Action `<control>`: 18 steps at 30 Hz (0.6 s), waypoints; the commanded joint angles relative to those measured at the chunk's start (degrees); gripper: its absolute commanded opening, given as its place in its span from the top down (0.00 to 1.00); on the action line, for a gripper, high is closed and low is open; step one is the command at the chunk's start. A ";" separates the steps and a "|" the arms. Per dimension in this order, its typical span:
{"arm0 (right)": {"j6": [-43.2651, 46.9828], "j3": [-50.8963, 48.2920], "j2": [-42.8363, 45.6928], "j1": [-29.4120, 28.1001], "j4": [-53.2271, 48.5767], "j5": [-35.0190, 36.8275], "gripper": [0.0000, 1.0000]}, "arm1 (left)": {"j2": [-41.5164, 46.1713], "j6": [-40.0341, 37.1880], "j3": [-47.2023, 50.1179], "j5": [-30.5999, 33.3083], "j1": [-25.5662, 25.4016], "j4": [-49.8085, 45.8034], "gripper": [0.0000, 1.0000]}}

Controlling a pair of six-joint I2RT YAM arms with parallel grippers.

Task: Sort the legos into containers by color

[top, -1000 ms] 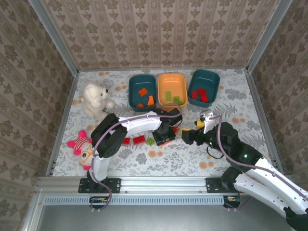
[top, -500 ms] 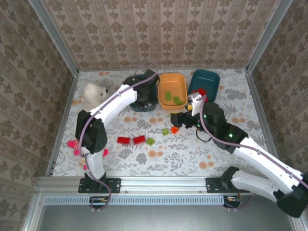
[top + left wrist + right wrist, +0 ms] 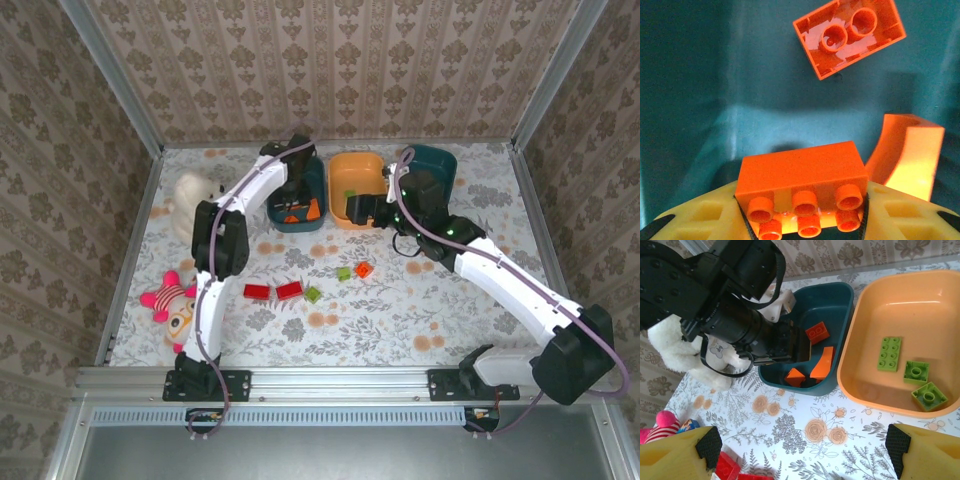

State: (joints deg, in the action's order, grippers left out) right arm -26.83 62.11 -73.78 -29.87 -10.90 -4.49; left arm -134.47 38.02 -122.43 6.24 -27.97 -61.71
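My left gripper is down inside the left dark teal bin, shut on an orange brick held between its yellow fingers. Below it lie an upturned orange brick and a curved orange piece. My right gripper hangs open and empty at the near-right rim of the orange bin, which holds three green bricks. On the table lie two red bricks, two green ones and an orange-red one. The right teal bin is partly hidden by the right arm.
A white plush bear sits left of the bins, and a pink striped doll lies at the near left. Metal rails and patterned walls close in the table. The left arm's wrist fills the left teal bin's far side.
The left arm swung from the loose bricks at mid-table to the left teal bin with the orange brick. The right gripper moved away from me to the orange bin.
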 commanded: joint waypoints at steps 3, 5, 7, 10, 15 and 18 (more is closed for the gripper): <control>-2.01 1.98 -1.01 0.09 -0.52 -2.47 0.12 | -2.07 -3.16 -2.29 0.54 0.68 -1.65 0.60; -2.20 1.80 -0.99 0.02 -0.42 -2.50 0.12 | -2.69 -3.30 -2.28 -0.25 0.65 -1.56 0.58; -2.14 1.70 -1.10 0.10 -0.46 -2.37 0.12 | -3.06 -3.22 -2.32 -0.87 0.63 -1.78 0.53; -1.58 1.92 -1.28 0.12 -0.62 -2.32 0.12 | -2.60 -2.60 -2.33 -1.99 0.72 -2.00 0.43; 1.02 2.22 -1.34 -0.02 -1.86 -2.10 0.13 | 1.09 -2.06 -3.14 -2.37 0.64 -1.83 0.31; 3.13 2.03 -1.37 -0.57 -2.81 -1.93 0.14 | 3.90 -1.85 -3.66 -2.20 0.67 -1.92 0.25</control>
State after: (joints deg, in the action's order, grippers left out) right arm -26.50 62.24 -74.41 -29.91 -11.57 -6.07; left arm -136.05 36.14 -123.33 4.32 -27.97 -61.82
